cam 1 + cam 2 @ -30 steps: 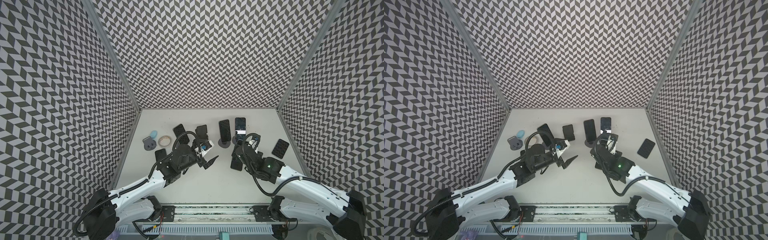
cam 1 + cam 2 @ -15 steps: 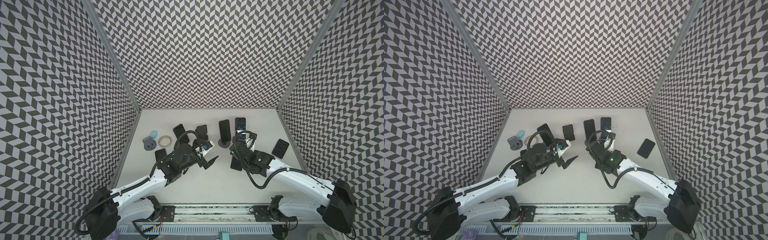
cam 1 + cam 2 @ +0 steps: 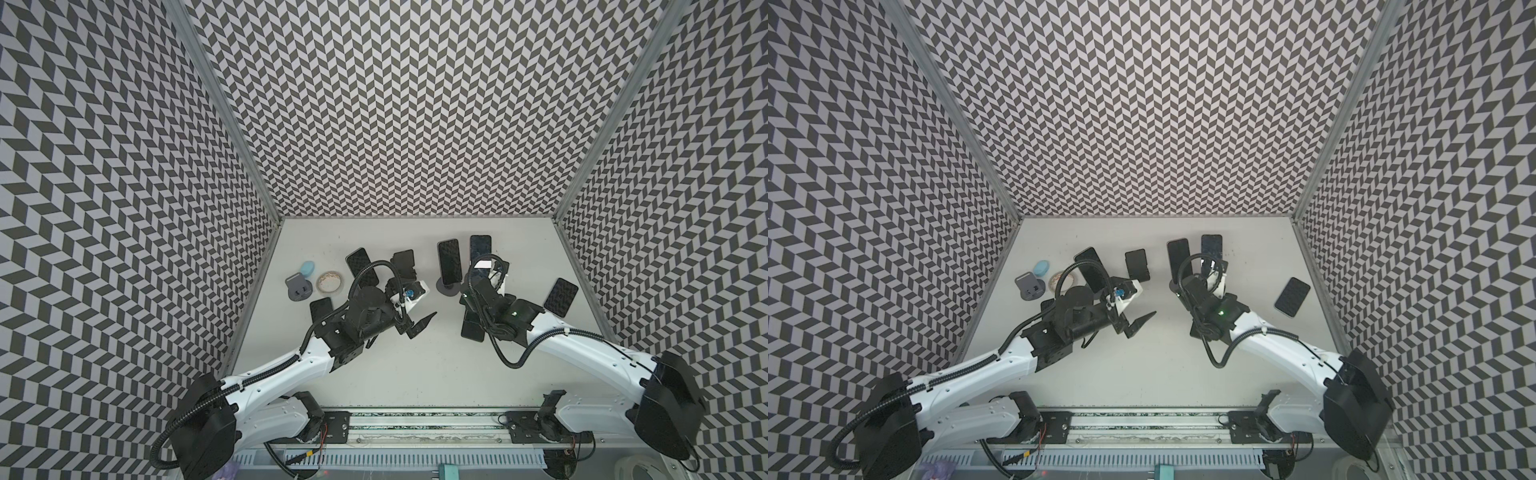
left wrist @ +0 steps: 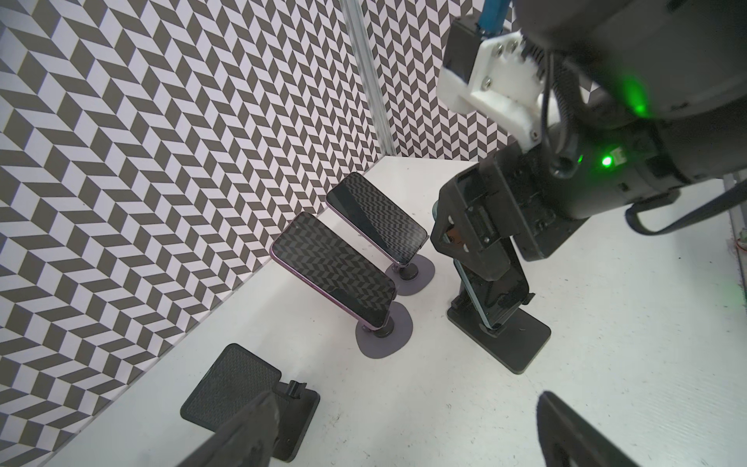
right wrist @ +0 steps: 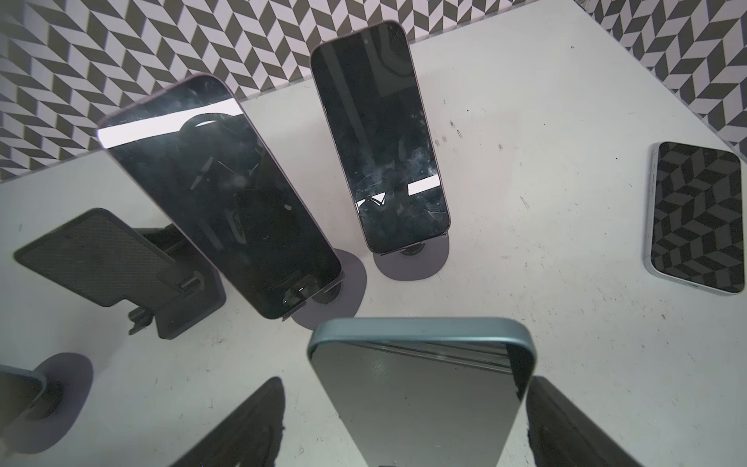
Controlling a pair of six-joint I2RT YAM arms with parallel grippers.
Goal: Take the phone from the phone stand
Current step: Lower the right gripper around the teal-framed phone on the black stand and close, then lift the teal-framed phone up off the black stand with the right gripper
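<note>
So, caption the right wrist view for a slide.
Right gripper straddles blue-framed glossy phone; two dark phones on grey stands beyond.

Both top views look steeply down from high over the front of the desk (image 3: 395, 365), sharing nearly the whole scene. The wrist views sit close and low, seemingly angled toward the back wall (image 5: 182, 36); both catch three propped phones (image 4: 331, 271).

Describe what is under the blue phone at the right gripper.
A black stand with a flat base carries the blue phone; the right gripper hides its upper part.
</note>
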